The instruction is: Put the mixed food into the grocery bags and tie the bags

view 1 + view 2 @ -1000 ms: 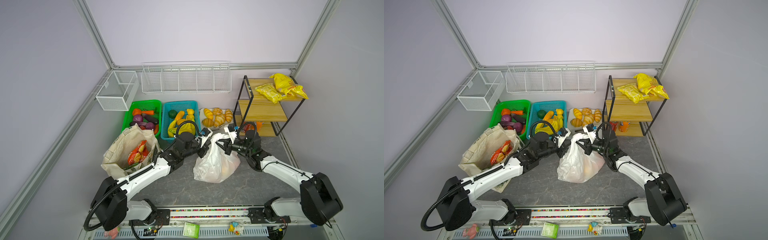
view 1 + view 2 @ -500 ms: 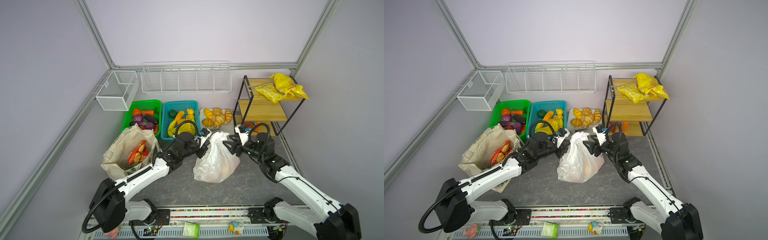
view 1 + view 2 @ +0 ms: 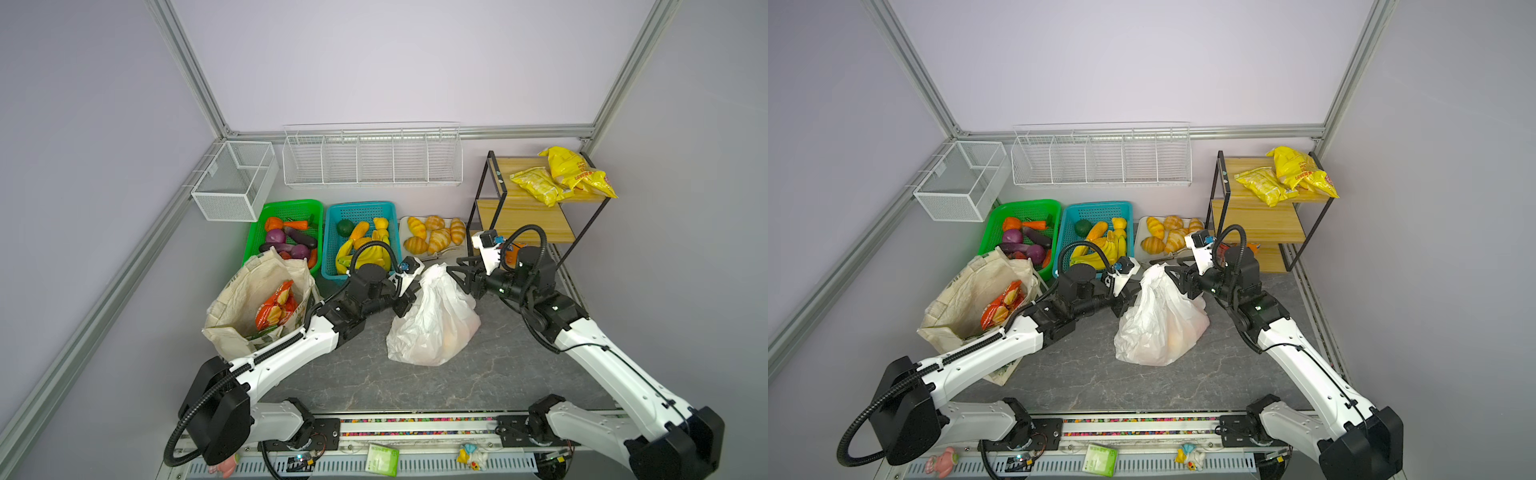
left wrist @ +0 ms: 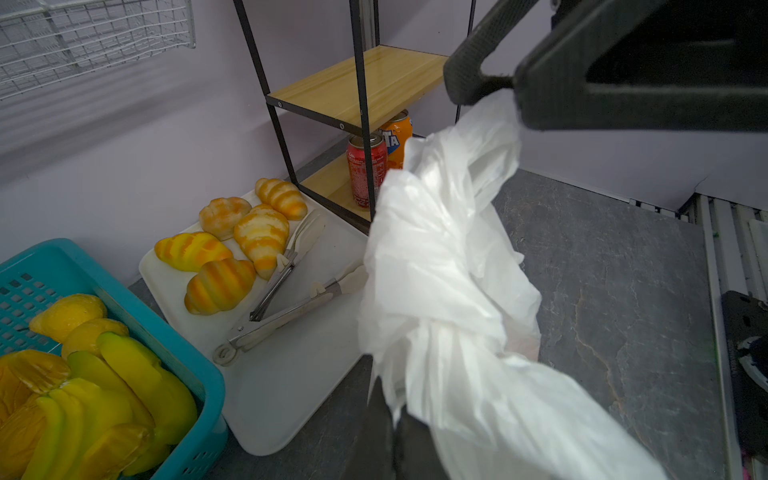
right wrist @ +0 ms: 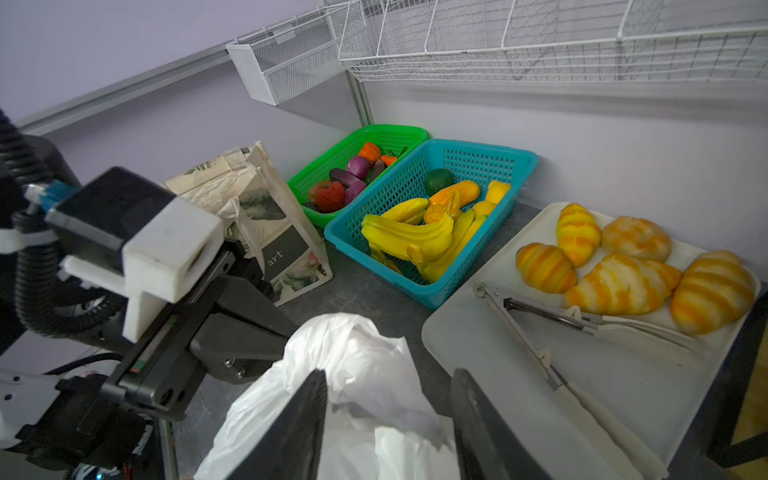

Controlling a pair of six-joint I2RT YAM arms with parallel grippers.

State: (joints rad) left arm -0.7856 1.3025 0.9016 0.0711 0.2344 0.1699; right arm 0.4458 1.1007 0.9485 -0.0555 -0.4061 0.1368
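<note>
The white plastic bag (image 3: pixel 432 320) (image 3: pixel 1158 320) stands mid-table, bunched to a peak at the top, with orange fruit (image 3: pixel 451 343) showing faintly through its lower side. My left gripper (image 3: pixel 409 293) (image 4: pixel 395 411) is shut on a gathered strip of the bag (image 4: pixel 449 291). My right gripper (image 3: pixel 459 276) (image 5: pixel 388 386) is open, its fingers straddling the bag's peak (image 5: pixel 353 365) without pinching it. The cream canvas tote (image 3: pixel 249 291) (image 3: pixel 967 286) stands open at the left with a red snack packet (image 3: pixel 276 305) (image 3: pixel 1003 305) inside.
Behind the bags are a green basket (image 3: pixel 286 208) of vegetables, a teal basket (image 3: pixel 359 210) of bananas, and a white tray (image 5: pixel 478 332) with croissants and tongs (image 4: pixel 282 307). A wooden shelf (image 3: pixel 523 208) at the right holds yellow packets and cans (image 4: pixel 365 166). Wire baskets (image 3: pixel 370 158) hang on the wall.
My right gripper has opened and let go of the bag's top, its arm swinging out to the right; the fingers now sit loosely around the peak. The left gripper stays shut in place.
</note>
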